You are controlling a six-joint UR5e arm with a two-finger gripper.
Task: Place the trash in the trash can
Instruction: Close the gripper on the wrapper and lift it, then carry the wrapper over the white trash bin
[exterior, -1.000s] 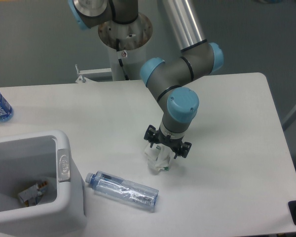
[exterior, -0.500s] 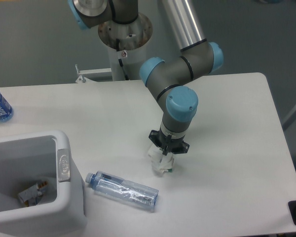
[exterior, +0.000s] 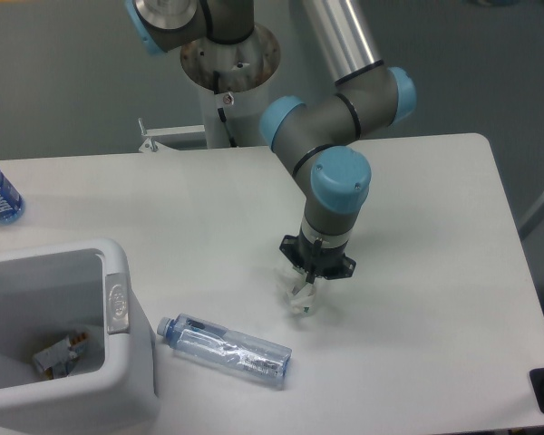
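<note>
Trash can [exterior: 118, 304] sits at the table's near left, not yet reached. Clear bottle [exterior: 225, 348] lies untouched on the table beside it. Since a second ago my gripper [exterior: 303, 297] has closed from spread to clamped on the paper wad [exterior: 301, 303] and begun rising; first item secured, carry next.

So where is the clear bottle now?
The clear bottle lies on its side near the table's front edge, between the trash can and the gripper.
</note>
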